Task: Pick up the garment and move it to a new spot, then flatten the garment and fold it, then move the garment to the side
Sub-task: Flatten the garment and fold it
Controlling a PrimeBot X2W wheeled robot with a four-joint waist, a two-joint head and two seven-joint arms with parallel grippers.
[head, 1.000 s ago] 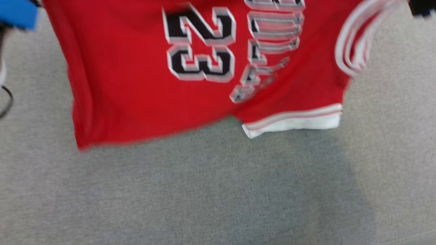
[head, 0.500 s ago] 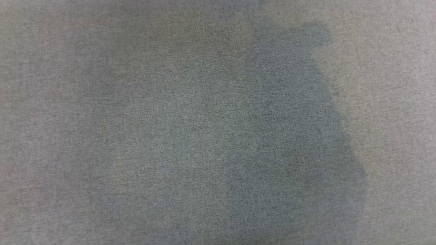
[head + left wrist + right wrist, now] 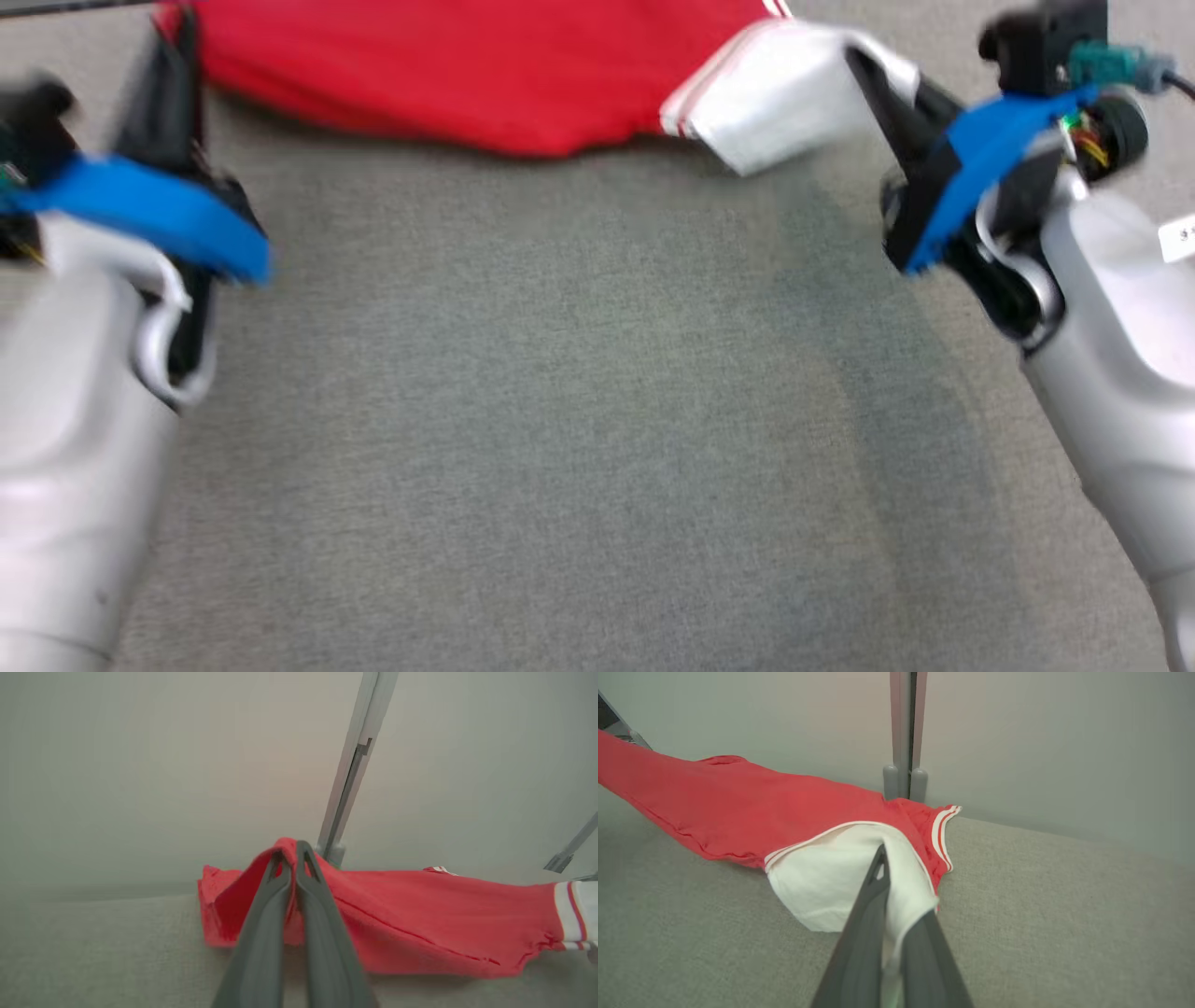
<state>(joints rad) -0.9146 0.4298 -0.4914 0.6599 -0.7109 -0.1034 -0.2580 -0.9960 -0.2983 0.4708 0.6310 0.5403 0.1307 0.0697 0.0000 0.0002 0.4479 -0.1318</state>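
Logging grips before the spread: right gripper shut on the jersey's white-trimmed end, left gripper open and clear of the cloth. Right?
Not quite. The left gripper is shut on the jersey at its plain red end, as the left wrist view shows. The right gripper is shut on the white-trimmed end, as stated.

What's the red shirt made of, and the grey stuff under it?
The red jersey looks like soft, thin, matte knit fabric, maybe polyester: it droops and folds. The grey surface looks like matte woven cloth: a fine speckled weave shows.
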